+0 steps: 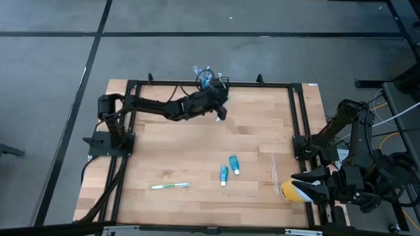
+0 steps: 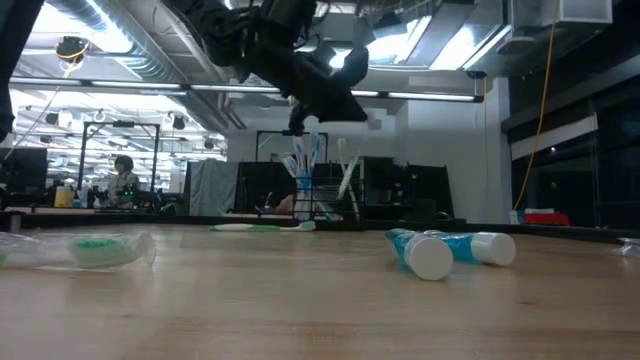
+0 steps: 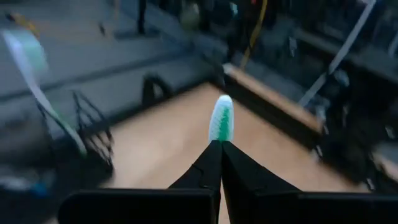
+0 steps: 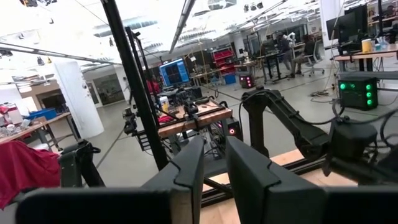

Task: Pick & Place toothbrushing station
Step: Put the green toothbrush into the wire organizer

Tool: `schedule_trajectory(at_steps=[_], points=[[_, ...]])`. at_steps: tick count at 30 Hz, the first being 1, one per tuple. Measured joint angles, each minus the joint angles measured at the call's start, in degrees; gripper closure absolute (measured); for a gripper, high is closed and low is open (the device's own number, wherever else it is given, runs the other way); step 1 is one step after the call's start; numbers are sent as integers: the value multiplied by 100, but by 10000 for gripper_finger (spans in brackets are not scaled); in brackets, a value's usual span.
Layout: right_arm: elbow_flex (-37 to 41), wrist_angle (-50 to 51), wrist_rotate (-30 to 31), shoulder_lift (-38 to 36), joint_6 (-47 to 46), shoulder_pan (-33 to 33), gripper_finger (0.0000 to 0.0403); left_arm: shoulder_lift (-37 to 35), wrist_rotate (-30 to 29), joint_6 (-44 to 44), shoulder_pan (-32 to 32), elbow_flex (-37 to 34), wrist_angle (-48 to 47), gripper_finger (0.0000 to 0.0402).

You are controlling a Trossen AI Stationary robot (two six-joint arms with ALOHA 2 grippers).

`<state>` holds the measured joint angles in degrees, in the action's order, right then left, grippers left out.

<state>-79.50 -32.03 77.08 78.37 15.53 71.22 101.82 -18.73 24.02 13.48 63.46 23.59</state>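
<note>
Left gripper (image 1: 222, 113): clamped on a green toothbrush (image 3: 221, 119), at 12 o'clock beside the toothbrushing station (image 1: 209, 81).
Right gripper (image 4: 214, 163): parked at 4 o'clock, fingers apart, empty.
Tip: the brush should be kept upright and lowered slowly.

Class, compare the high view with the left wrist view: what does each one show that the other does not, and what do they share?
Only the high view shows the two toothpaste tubes, the green toothbrush lying on the table, the yellow cup and the right gripper. Only the left wrist view shows the left gripper shut on a green-and-white toothbrush head. Both show the wooden table and the black wire-mesh holder.
</note>
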Motion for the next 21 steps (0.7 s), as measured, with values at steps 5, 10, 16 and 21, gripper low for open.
schedule_trajectory(at_steps=[5,10,16,21], points=[[0,0,6,1,-9,0,333,0,-271,-248,348,0,624,400],[0,-2,228,64,-41,-2,333,0,-285,-548,775,0,1206,400],[0,0,504,150,-159,-2,333,147,190,-518,1315,0,1945,400],[0,-4,651,157,-146,-2,333,546,681,-230,1547,8,2552,400]])
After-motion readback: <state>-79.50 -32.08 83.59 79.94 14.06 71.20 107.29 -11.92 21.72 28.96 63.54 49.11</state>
